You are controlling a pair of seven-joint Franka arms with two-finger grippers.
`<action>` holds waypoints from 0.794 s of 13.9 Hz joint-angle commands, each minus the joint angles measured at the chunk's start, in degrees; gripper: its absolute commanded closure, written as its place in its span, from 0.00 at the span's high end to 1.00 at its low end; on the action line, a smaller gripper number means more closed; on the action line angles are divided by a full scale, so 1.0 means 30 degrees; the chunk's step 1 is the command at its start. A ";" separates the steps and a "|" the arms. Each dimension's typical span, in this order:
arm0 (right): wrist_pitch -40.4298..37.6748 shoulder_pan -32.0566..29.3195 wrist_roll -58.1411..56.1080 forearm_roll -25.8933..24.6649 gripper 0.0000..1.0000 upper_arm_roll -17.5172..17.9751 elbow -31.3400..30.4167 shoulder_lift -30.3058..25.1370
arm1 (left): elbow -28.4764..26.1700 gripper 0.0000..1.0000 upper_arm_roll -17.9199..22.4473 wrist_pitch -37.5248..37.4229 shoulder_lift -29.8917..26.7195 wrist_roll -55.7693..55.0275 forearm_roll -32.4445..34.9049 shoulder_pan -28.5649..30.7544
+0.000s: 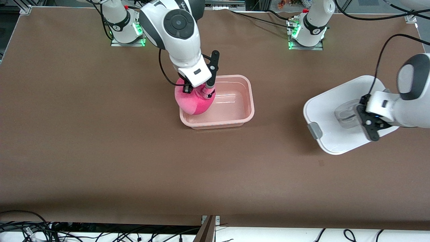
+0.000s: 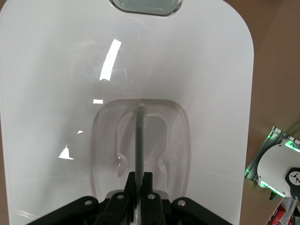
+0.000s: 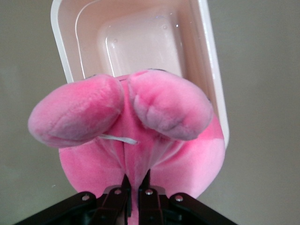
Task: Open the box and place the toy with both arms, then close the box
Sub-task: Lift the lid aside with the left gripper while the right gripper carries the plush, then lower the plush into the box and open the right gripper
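1. Here, the right claw (image 1: pixel 198 91) pinches the toy (image 1: pixel 194 101) by a fold of its plush, its fingers drawn nearly together on the fabric in the right wrist view.
2. The toy hangs over the tub (image 1: pixel 220 101) at the end toward the right arm's side of the worktop (image 1: pixel 100 151); part of the ball overlaps the rim there, so it does not look fully inside.
3. The tub lies open, and its long axis runs from one arm's end of the worktop toward the other. The bare floor of the tub stretches away from the toy toward the left arm's end.
4. The coming move appears to leave that gap: the toy likely needs only to go down at the same end of the tub before release.
5. The left claw (image 1: pixel 364 121) grips the lid (image 1: pixel 331 111) by the thin bar of its recessed handle (image 2: pixel 139 140), fingers closed narrowly on it, with the lid well apart from the tub toward the left arm's end.
6. The right arm is the nearer to the tub; the lid probably waits until the toy is down.
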 commanded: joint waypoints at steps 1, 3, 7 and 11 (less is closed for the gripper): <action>0.1089 0.1023 -0.0151 -0.0361 0.00 -0.0139 0.0629 0.1530 | 0.0132 0.00 -0.0379 -0.0294 -0.0029 0.0510 0.0505 0.0472; 0.1619 0.1202 -0.0121 -0.0887 0.00 -0.0140 0.0600 0.2262 | 0.0190 0.00 -0.0379 -0.0323 -0.0029 0.0452 0.0476 0.0385; 0.2440 0.1408 0.0111 -0.2118 0.00 -0.0140 0.0512 0.3667 | 0.0190 0.00 -0.0438 -0.0323 -0.0029 0.0510 0.0447 0.0383; 0.3958 0.2576 0.3065 -0.3259 0.48 -0.0169 0.0512 0.5367 | 0.0132 0.00 -0.0555 -0.0353 -0.0029 0.0481 0.0447 0.0237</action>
